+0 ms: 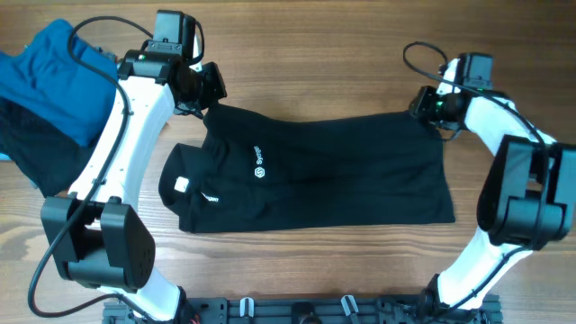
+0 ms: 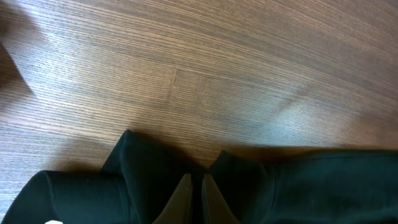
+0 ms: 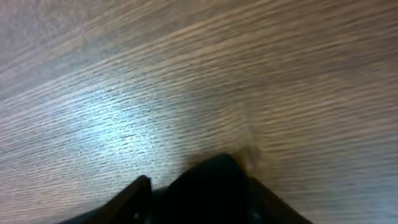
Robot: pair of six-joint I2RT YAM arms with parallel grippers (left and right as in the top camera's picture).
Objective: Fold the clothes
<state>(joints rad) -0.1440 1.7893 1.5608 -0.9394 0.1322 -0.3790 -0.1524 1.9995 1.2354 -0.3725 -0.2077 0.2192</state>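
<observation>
The black shirt [image 1: 324, 175] lies spread across the middle of the wooden worktop [image 1: 315, 54], its white round logo [image 1: 258, 172] and white tag [image 1: 183, 184] toward 9 o'clock; the left pincer [image 1: 209, 104] sits at the shirt's 10 o'clock corner, fingers [image 2: 180, 200] drawn narrow, pinching a ridge of fabric; the right pincer [image 1: 430, 115] is closing on the 2 o'clock corner, cloth between its fingers; a folded blue garment [image 1: 49, 76] rests at the worktop's 10 o'clock edge.

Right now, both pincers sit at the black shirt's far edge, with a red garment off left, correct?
No: the overhead view shows that garment is bright blue, not red. The left pincer and right pincer do sit at the black shirt's far edge.
</observation>
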